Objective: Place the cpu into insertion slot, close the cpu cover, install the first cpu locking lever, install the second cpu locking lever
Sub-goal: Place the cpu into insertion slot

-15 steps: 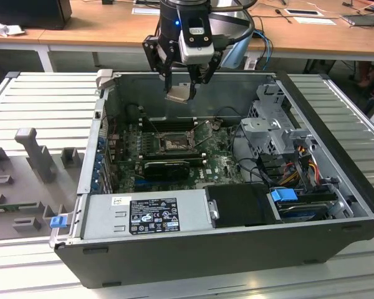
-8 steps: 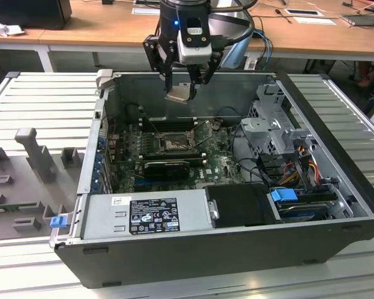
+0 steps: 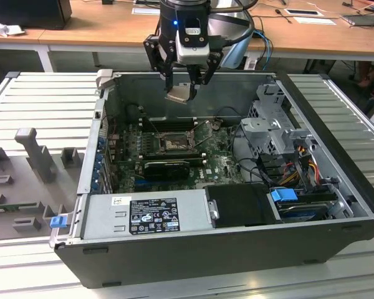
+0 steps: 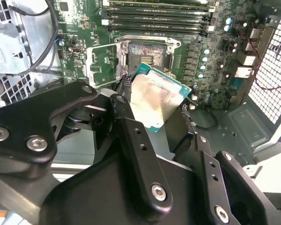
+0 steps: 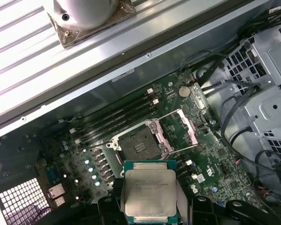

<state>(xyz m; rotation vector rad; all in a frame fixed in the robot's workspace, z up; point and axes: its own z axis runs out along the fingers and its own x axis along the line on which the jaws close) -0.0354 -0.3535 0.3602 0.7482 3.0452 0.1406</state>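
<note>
- While the black two-fingered gripper (image 3: 186,93) hangs clamped on the thin pale square cpu (image 3: 179,94), at twelve o'clock from the black-framed square insertion slot (image 3: 173,144) in the exterior view, the tilted chip could seat crooked.
- Second wrist view: the grip is on the chip's edges, so a slip would drop it.
- First wrist view: the silver windowed cpu cover (image 5: 185,129) stands open beside the slot; sideways drift could snag it.

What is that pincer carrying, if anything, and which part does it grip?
The pincer holds the cpu, clamped by two opposite side edges.
</note>
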